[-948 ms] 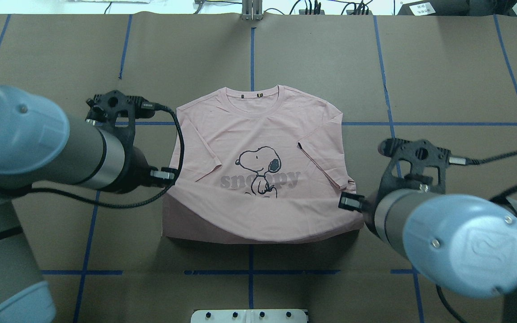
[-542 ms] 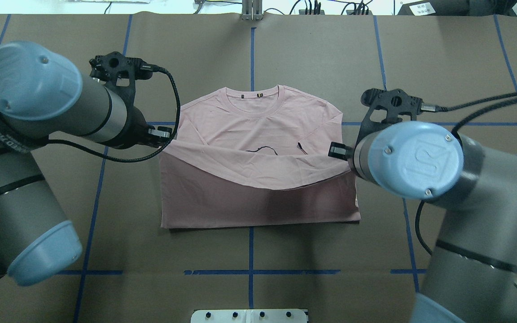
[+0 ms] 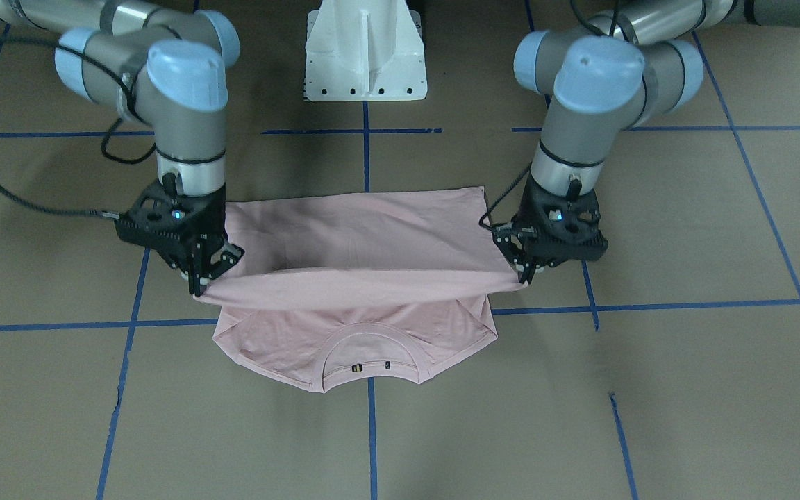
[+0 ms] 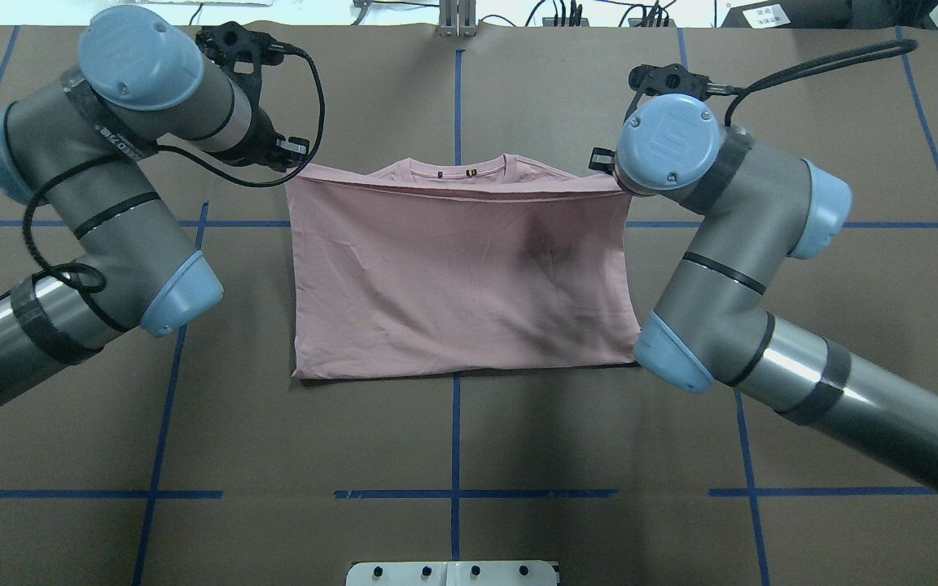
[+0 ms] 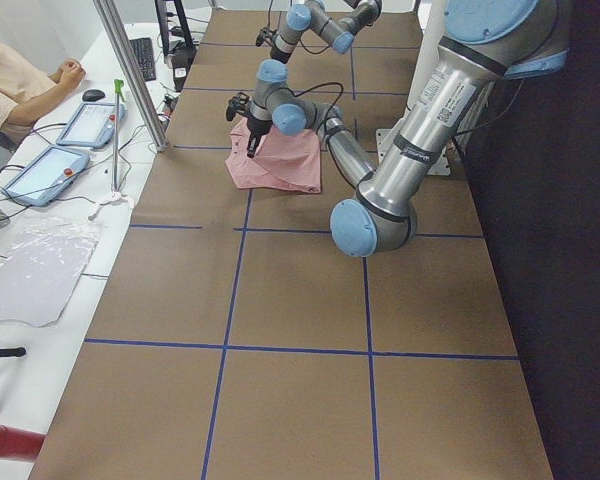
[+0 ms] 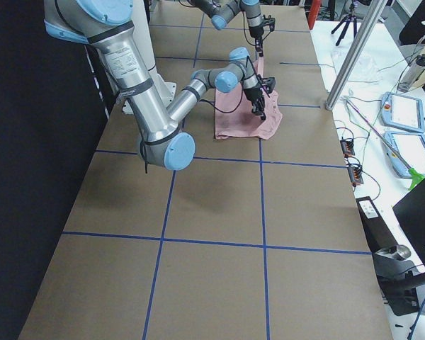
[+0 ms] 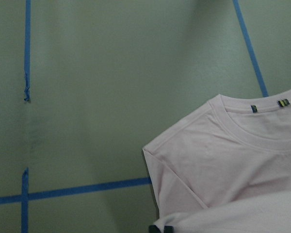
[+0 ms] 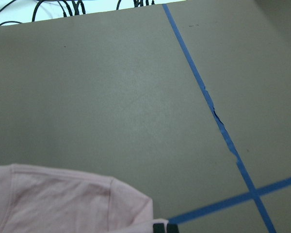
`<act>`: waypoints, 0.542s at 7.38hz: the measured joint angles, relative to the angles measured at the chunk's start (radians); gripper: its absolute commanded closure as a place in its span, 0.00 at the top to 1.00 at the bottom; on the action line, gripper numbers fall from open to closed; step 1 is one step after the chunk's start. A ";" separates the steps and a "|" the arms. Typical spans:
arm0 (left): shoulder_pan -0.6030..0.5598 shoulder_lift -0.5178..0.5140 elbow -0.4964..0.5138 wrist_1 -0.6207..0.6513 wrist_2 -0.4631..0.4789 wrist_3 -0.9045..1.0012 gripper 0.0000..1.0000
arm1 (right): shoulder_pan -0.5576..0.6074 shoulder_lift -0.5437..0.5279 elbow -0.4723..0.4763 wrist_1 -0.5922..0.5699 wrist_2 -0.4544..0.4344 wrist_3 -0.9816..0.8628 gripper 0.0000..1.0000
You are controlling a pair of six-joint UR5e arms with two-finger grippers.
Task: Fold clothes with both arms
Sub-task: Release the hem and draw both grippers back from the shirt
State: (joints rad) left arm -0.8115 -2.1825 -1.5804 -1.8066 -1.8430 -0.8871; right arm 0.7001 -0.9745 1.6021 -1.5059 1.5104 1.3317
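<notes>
Left claw (image 3: 526,276) pinching T-shirt (image 3: 351,236) hem corner, right claw (image 3: 197,286) pinching the other corner

Brown paper table (image 4: 469,456) with a blue tape grid (image 4: 454,423) runs under left gripper (image 3: 528,278) and right gripper (image 3: 197,288). White pedestal (image 3: 365,48) sits behind and between them, robot side. Cables (image 4: 558,12) lie along the table edge ahead of them. Further ahead is a side bench: seated operator (image 5: 20,75), two tablets (image 5: 90,123), keyboard (image 5: 143,58), metal post (image 5: 130,70), clear plastic sheet (image 5: 35,275). Tripod (image 6: 350,18) stands off toward the left gripper's side.
</notes>
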 measured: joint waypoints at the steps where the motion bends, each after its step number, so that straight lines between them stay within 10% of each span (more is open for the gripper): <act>1: -0.006 -0.021 0.106 -0.094 0.004 0.013 1.00 | 0.016 0.038 -0.154 0.126 -0.001 -0.016 1.00; 4: -0.006 -0.030 0.197 -0.204 0.011 0.053 1.00 | 0.032 0.086 -0.322 0.276 0.022 -0.048 1.00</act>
State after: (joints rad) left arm -0.8172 -2.2127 -1.3829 -2.0108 -1.8322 -0.8344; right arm 0.7323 -0.8882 1.2799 -1.2295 1.5327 1.2837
